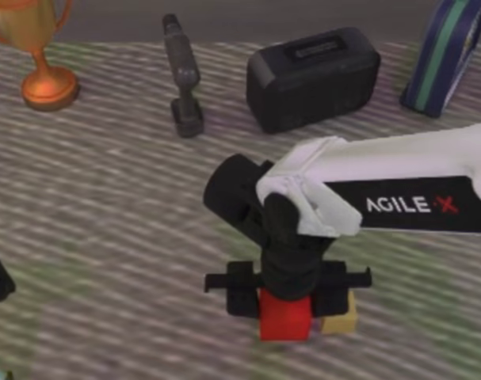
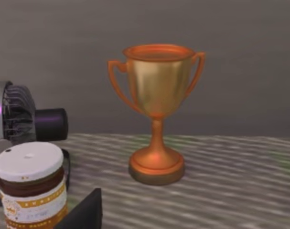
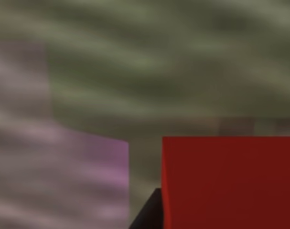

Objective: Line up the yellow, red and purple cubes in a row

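The overhead camera looks down on the table, taking in the trophy at far left and the red cube near the front edge. The left wrist camera faces that trophy level and close. The right wrist camera sits hard against the red cube.

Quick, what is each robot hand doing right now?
Left gripper: cannot be told.
Right gripper: over the red cube beside the yellow cube; grip cannot be told.
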Available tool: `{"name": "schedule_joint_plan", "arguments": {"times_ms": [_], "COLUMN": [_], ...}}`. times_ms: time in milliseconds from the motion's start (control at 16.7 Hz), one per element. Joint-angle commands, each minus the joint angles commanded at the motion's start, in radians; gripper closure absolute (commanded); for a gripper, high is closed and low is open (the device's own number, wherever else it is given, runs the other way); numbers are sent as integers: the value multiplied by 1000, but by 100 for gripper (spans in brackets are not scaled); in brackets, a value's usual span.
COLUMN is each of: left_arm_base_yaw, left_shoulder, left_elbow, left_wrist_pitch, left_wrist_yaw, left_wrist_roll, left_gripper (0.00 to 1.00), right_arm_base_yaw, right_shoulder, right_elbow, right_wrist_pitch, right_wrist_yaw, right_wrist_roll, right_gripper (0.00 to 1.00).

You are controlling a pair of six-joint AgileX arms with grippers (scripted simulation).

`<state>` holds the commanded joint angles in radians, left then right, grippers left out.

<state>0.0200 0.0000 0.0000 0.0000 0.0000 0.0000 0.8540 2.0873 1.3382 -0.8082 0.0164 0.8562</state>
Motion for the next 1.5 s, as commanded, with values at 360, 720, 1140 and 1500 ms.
{"name": "schedule_joint_plan", "arguments": {"times_ms": [360,720,1140,1500], "left_arm_base_yaw": [0,0,0,0], "left_shoulder": [0,0,0,0], "left_elbow": [0,0,0,0], "left_wrist_pitch": [0,0,0,0], "left_wrist_yaw": [0,0,0,0], "left_wrist_roll": [0,0,0,0], "left_gripper": [0,0,0,0], "right_arm_base_yaw": [0,0,0,3], "right_shoulder": [0,0,0,-16], "right_elbow": [0,0,0,30], "right_wrist_pitch": [0,0,0,-42], "right_wrist_yaw": [0,0,0,0], "right_wrist_roll": [0,0,0,0], "right_gripper": [55,10,0,0]}}
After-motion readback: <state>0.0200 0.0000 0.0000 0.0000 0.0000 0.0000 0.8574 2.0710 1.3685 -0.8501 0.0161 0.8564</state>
